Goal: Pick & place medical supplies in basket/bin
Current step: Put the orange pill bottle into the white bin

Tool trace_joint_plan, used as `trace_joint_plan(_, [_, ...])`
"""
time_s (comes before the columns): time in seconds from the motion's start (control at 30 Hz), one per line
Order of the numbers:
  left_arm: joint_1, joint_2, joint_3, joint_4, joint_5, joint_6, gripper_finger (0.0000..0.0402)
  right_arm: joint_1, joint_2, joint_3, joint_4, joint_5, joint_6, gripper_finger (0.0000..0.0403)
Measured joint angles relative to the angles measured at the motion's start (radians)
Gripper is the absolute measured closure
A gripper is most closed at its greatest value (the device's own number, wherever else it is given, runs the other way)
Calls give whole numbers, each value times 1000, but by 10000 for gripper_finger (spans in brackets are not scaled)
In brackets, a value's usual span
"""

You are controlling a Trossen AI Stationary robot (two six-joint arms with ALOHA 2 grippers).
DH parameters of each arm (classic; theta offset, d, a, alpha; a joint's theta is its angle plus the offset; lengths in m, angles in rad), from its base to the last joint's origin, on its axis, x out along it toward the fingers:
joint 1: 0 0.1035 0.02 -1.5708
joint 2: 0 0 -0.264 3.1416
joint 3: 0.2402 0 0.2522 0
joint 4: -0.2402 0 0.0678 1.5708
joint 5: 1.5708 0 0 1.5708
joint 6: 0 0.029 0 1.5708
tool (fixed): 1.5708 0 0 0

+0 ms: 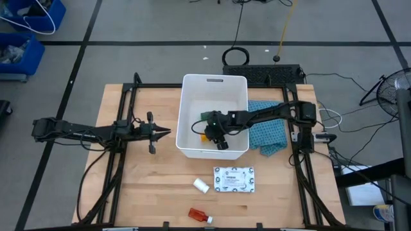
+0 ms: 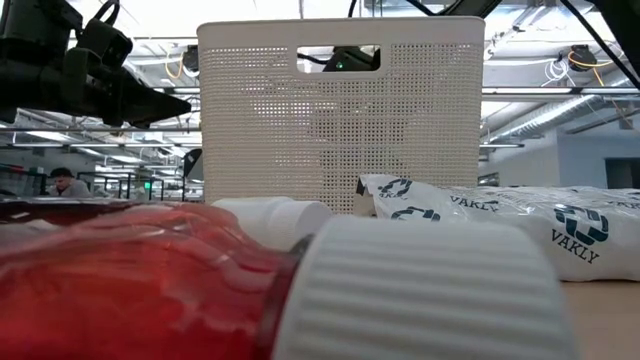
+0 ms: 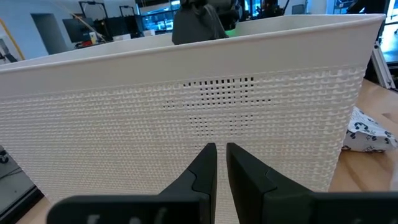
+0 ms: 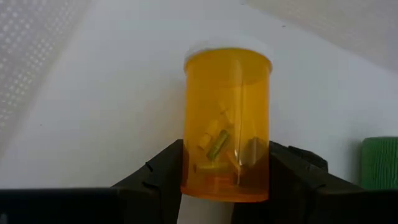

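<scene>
The white tub (image 1: 215, 83) stands mid-table. My right gripper (image 1: 217, 136) reaches into it from the right and is part open around the orange vial (image 4: 227, 124), which has small pills inside. A green oblong (image 4: 380, 163) lies on the tub floor beside it. My left gripper (image 1: 164, 131) is shut and hovers just outside the tub's left wall (image 3: 186, 118). On the table near the tub lie the flat white printed packet (image 1: 234, 178), the small white cylinder (image 1: 201, 185) and the red bottle with white cap (image 1: 200, 215). The black oblong is hidden. My right gripper has the orange vial between its two fingers (image 4: 168, 171) at the vial's bottom end (image 4: 224, 177), opposite the white cap (image 4: 227, 51). The vial points forward along the fingers, cap away from the wrist. Whether it rests on the tub floor I cannot tell.
A teal-blue cloth (image 1: 268, 131) lies right of the tub under my right arm. In the low view the red bottle (image 2: 150, 290) fills the foreground, with the packet (image 2: 480, 215) behind it to the right. Bare wood shows on the table's near left.
</scene>
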Motion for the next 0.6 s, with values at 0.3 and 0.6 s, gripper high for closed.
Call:
trace_joint_plan(0.3, [0,0,0,0,0,-1,360,0,-3,0,-8,5,90,169])
trace_joint_plan(0.6, [0,0,0,0,0,-3,360,24,-97,-2,-23,191,86,137])
